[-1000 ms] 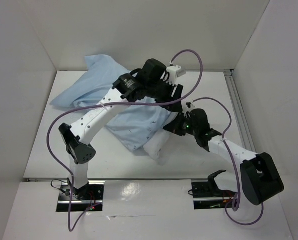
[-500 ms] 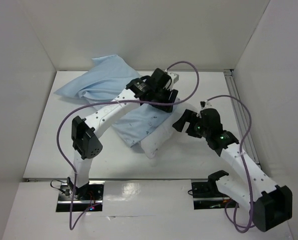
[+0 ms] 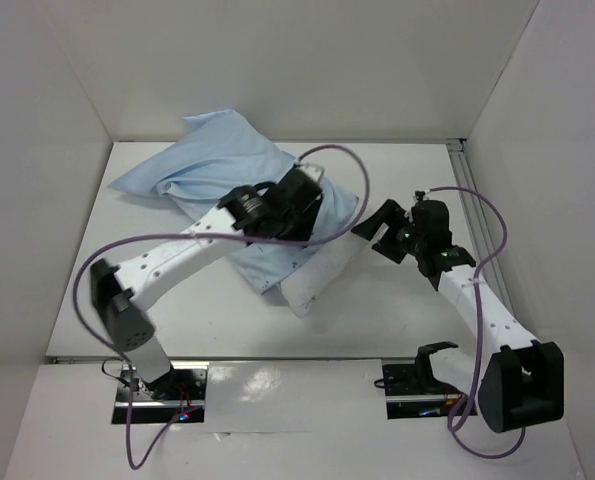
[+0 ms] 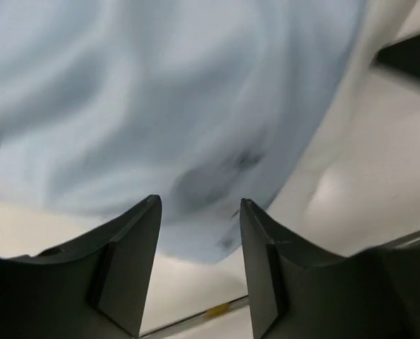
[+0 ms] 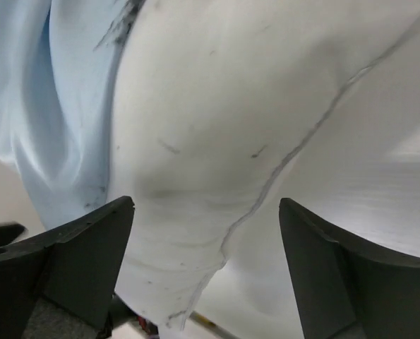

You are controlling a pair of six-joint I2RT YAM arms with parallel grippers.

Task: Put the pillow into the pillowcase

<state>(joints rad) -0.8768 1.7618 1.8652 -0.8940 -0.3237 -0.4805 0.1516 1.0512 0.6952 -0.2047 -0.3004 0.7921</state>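
The light blue pillowcase (image 3: 207, 160) lies crumpled at the back left of the table, drawn over most of the white pillow (image 3: 327, 265), whose bare near end sticks out toward the front. My left gripper (image 3: 312, 195) hovers over the pillowcase (image 4: 160, 106), and the left wrist view shows my left gripper (image 4: 199, 205) open with nothing between its fingers. My right gripper (image 3: 382, 232) stands wide open just right of the pillow. The right wrist view shows the seamed pillow (image 5: 217, 127) ahead of my right gripper (image 5: 206, 205), with the pillowcase edge (image 5: 61, 106) at the left.
The white table (image 3: 177, 310) is boxed in by white walls at the left, back and right. A metal rail (image 3: 472, 200) runs along the right side. Purple cables loop above both arms.
My right gripper opened and drew back up and to the right, off the pillow. My left arm swung its elbow out to the left and its gripper slid slightly left over the pillowcase.
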